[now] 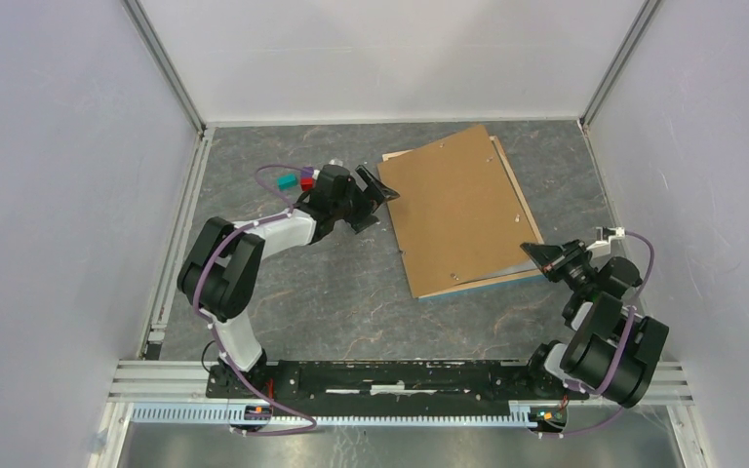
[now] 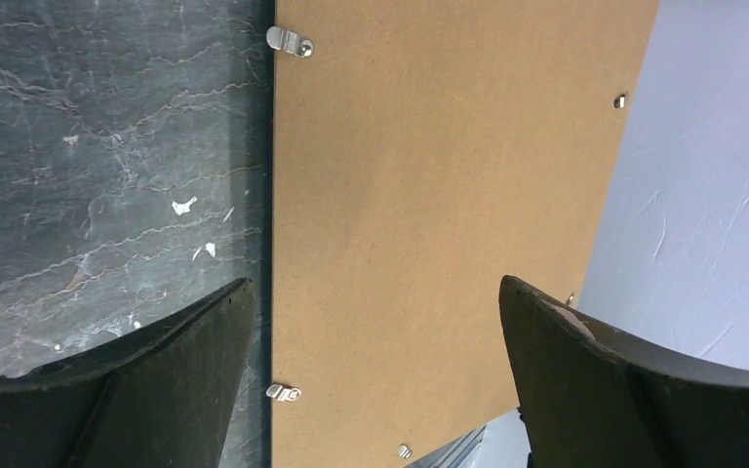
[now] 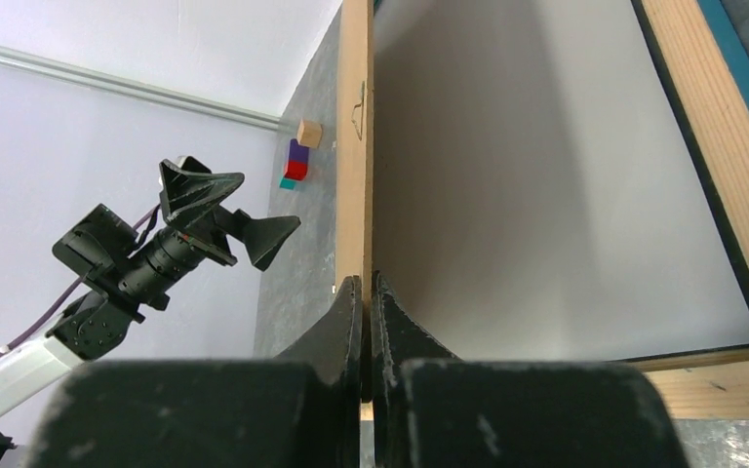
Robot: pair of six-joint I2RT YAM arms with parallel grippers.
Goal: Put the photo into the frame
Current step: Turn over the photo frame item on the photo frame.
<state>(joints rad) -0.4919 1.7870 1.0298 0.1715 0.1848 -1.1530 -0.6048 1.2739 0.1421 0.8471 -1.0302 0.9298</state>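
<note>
Frame (image 3: 707, 146) lies face down on the table (image 1: 332, 292), right of centre, wood back up and a blue edge showing. Its long axis runs near to far, leaning slightly. On top sits the brown backing board (image 1: 458, 210), skewed off the frame and raised at its near right corner. The right gripper (image 1: 549, 255) is pinched tight on that corner's thin edge. The left gripper (image 1: 378, 203) hovers with its jaws fully spread and empty, just beside the board's far left corner. The right wrist view looks under the raised board: a pale sheet (image 3: 546, 195) fills the frame's recess. We see no balloon print anywhere. We judge this sheet may be the photo lying face down, but cannot confirm it. The coming move turns on the board: it hinges up from the right arm's side, while the left arm is nearer the far corner. Count: one frame, one board, one pale sheet. At least four metal turn-clips (image 2: 288, 41) show on the board. A small cluster of coloured blocks (image 1: 295, 181) sits behind the left gripper.
</note>
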